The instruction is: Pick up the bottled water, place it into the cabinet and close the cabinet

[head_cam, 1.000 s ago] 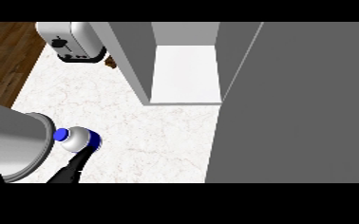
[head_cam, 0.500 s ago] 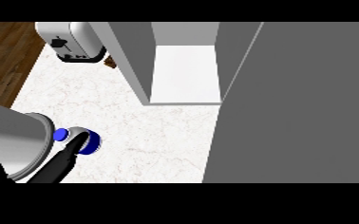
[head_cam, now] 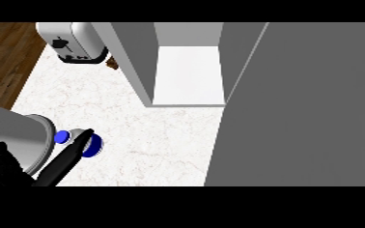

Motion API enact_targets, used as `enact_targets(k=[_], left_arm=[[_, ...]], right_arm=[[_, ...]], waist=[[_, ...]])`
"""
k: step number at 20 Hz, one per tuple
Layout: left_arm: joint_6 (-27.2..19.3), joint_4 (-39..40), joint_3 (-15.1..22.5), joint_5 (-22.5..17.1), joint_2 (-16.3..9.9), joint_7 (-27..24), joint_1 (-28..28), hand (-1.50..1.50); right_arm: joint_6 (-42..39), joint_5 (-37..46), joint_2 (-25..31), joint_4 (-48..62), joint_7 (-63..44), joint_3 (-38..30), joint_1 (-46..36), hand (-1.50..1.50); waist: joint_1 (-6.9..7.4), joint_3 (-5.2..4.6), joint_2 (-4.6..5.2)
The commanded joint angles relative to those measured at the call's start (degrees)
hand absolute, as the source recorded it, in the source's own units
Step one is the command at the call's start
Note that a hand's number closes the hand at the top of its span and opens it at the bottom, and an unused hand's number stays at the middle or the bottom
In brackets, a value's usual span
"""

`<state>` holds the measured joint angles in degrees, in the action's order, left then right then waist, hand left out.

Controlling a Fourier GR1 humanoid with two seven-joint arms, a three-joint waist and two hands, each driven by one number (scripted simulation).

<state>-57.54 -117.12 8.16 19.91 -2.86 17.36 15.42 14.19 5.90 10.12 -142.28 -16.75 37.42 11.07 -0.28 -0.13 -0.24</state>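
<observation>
Near the counter's (head_cam: 143, 135) left edge, toward its front-left corner, stands the bottled water (head_cam: 87, 145): seen from above, clear body w/ blue cap and a second blue spot just right of it. Bottle sits on the white marbled surface, upright as far as can be told. A large grey rounded object sits immediately to its left, at the lower-left of the head view.

Left hand (head_cam: 64, 159) comes in from the lower-left; a dark elongated finger lies stretched diagonally up to the bottle, tip touching or overlapping its body. Fingers appear straight, not curled round the bottle; no wrap-around grip visible. Rest of the hand mostly hidden at the view's edge.

Right hand: not visible in the view.

Cabinet (head_cam: 139, 58) stands at the counter's back, right of centre. Its white inner floor (head_cam: 189, 75) is exposed btwn grey side walls. Door (head_cam: 299, 106), a broad grey panel, is swung open and covers the counter's right side, front to back.

Toaster (head_cam: 71, 41), silver w/ black side lever, sits at the back-left corner, just beside the cabinet's left wall. Brown wood floor (head_cam: 18, 58) shows beyond the left edge.
</observation>
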Motion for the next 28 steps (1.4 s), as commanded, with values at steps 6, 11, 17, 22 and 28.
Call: enact_targets(k=[6, 11, 17, 22, 28], left_arm=[[3.5, 13.9, -5.1, -15.7, 2.4, -17.3, -3.4, -1.50], [8.0, 20.8, -7.7, -26.9, 2.8, -30.7, -2.1, -1.50], [11.4, 27.9, -9.4, -34.1, 2.8, -38.0, -3.8, -1.50], [10.9, 36.7, -10.3, -39.3, 2.9, -45.0, -7.8, -1.50], [13.4, 46.0, -13.3, -43.7, 2.9, -49.9, -12.8, -1.50]], right_arm=[[0.9, 4.4, 4.1, -7.9, -2.0, 0.0, 1.4, -1.50], [3.7, 7.4, 3.1, -6.2, -1.7, 3.6, 1.5, -1.50], [5.1, 6.9, 3.2, -3.8, -1.0, 2.8, -0.7, -1.50], [5.8, 8.4, 5.6, -7.4, -1.6, 6.6, 1.5, -1.50], [6.9, 9.0, 6.5, -7.8, -4.3, 5.6, -0.5, -1.50]], waist=[[-0.18, 0.00, 0.08], [-0.06, -0.02, -0.02], [0.09, 0.03, 0.09], [-0.49, 0.03, 0.00], [-0.49, 0.05, 0.07]])
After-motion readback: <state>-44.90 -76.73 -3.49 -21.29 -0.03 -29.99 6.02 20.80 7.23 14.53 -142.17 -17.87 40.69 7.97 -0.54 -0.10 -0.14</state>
